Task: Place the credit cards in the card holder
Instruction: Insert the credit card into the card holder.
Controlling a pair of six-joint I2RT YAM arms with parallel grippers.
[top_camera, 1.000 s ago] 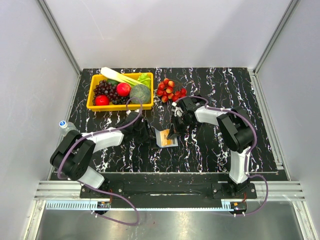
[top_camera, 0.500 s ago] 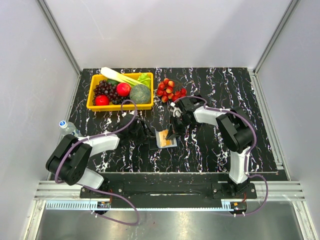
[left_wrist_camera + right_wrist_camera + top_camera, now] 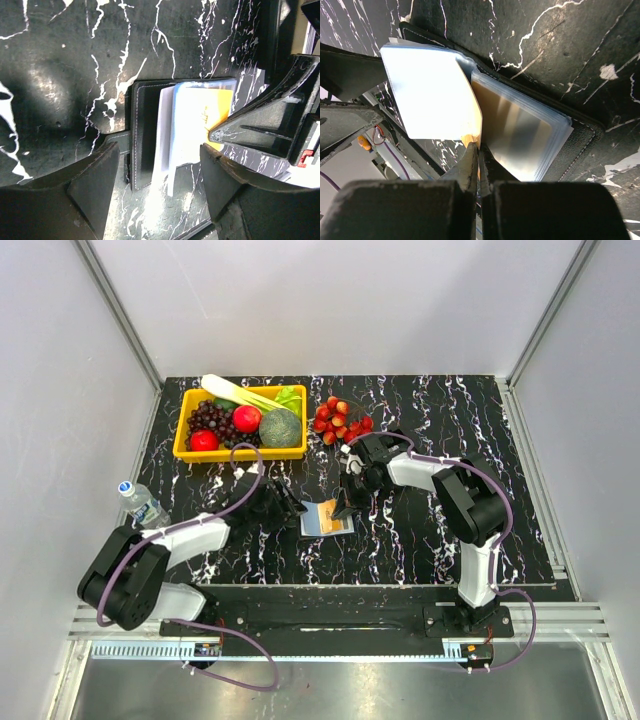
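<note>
Up close, the right tool (image 3: 476, 150) has its fingers pressed together, pinching the corner of a thin orange-gold credit card (image 3: 476, 122). Card stands on edge btwn the light-blue clear sleeves (image 3: 430, 95) of a black folding card holder (image 3: 582, 137). Holder lies open on the black white-veined marble worktop (image 3: 430, 540), approx centre, btwn the two tools. The left tool (image 3: 159, 150) is spread wide, one finger each side of the holder's end; contact can't be told. Farther out: yellow plastic basket (image 3: 186, 452) w/ fruit & veg at back left, pile of small red fruit (image 3: 340, 420) just beside it, clear plastic bottle (image 3: 140, 504) at worktop's left edge.
</note>
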